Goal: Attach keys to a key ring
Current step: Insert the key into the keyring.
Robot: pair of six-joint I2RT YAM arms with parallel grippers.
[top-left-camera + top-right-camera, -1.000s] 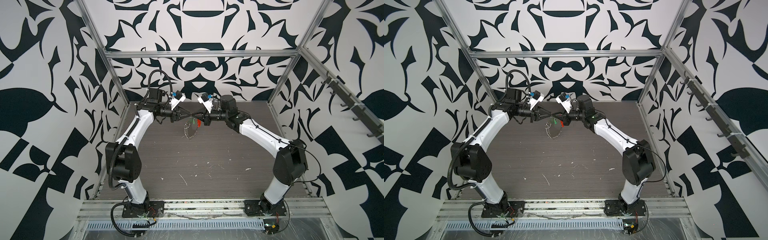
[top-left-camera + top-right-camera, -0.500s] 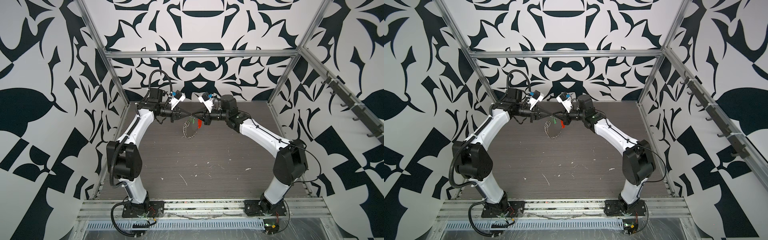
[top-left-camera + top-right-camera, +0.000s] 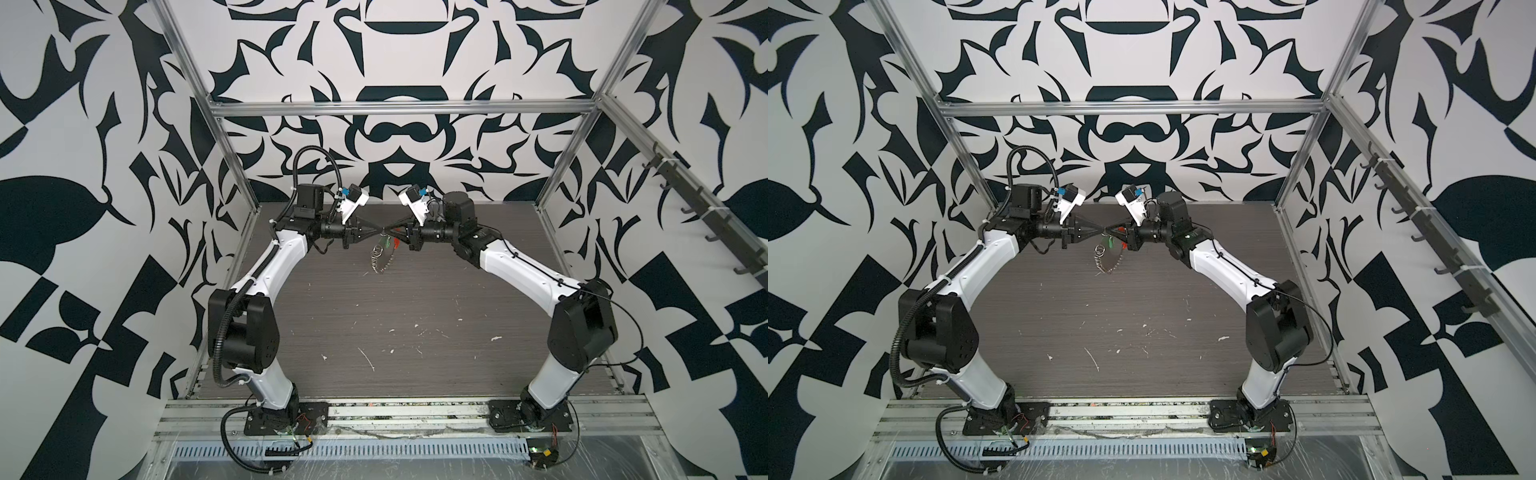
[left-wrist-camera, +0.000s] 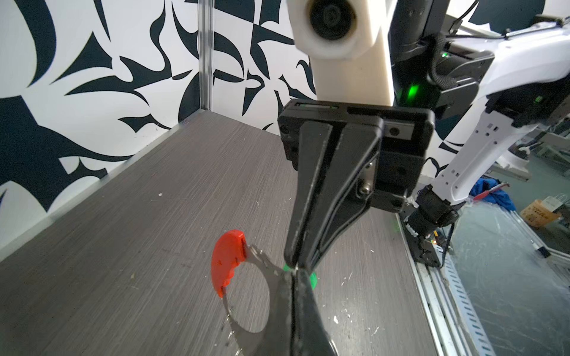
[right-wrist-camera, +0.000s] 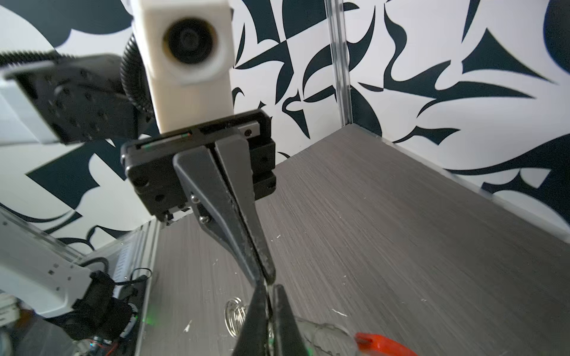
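Note:
Above the back middle of the table, my left gripper [image 3: 380, 230] and right gripper [image 3: 389, 230] meet tip to tip. The green key tag [image 4: 312, 280] sits right at that meeting point. The left gripper [image 4: 293, 276] is shut on it. My right gripper [image 5: 270, 287] keeps only a slim gap, with a green sliver between its fingers. The key ring [image 3: 380, 266] hangs below the tips in both top views [image 3: 1106, 268]. Its red segment [image 4: 228, 262] and a bunch of silver rings [image 5: 234, 314] flank the fingers. The tag's little split ring is hidden.
The dark wood-grain table [image 3: 395, 324] is speckled with small white flecks. Metal frame posts [image 3: 232, 158] and patterned walls close in the back and sides. A rail of hooks [image 3: 706, 216] runs along the right wall. The arm bases stand at the front rail [image 3: 395, 411].
My left gripper has closed at the right gripper's tip. The right fingers have eased apart very slightly. Both arms have hardly moved, and the ring still hangs between them.

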